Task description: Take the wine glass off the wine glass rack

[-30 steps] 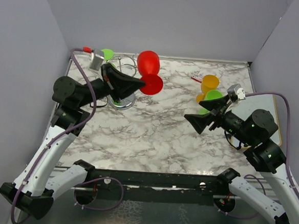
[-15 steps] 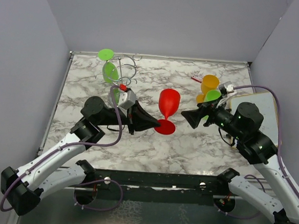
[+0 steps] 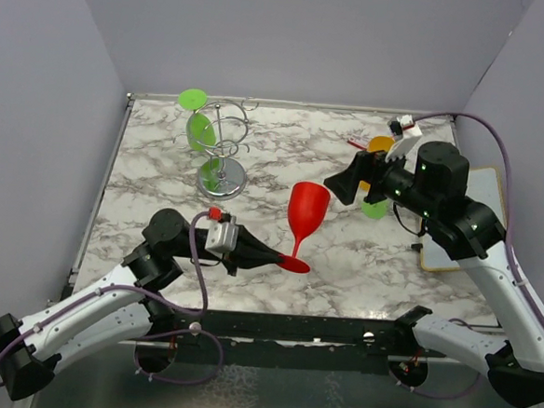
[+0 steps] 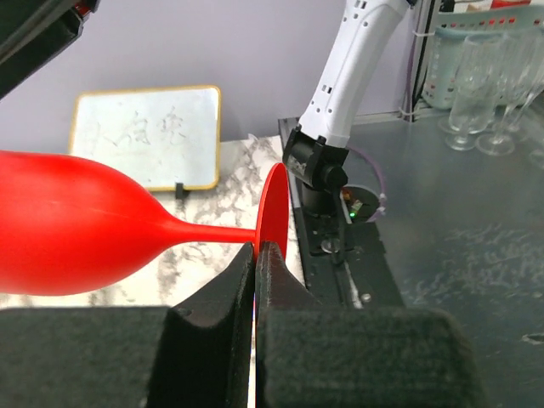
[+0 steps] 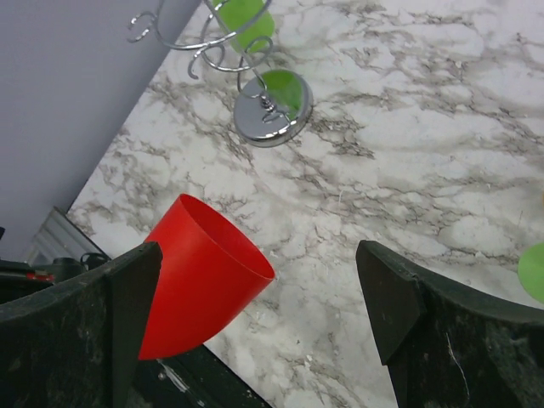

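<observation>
Red is the wine glass (image 3: pixel 306 211) we hold. Our left gripper (image 3: pixel 282 259) is clamped on the edge of its flat foot, which the left wrist view shows as a thin red disc pinched between the black pads (image 4: pixel 280 293). The stem and bowl (image 4: pixel 76 225) extend away from the fingers. From above, the glass is held in the air on its side over the near middle of the marble table (image 3: pixel 361 266), its bowl pointing toward the back. It is off the wine glass rack (image 3: pixel 222 149), which stands well apart at the back left with a green glass (image 3: pixel 200 129) hanging from its wire arms. Our right gripper (image 3: pixel 344 181) hovers behind and to the right of the red bowl, its fingers spread wide and holding nothing.
</observation>
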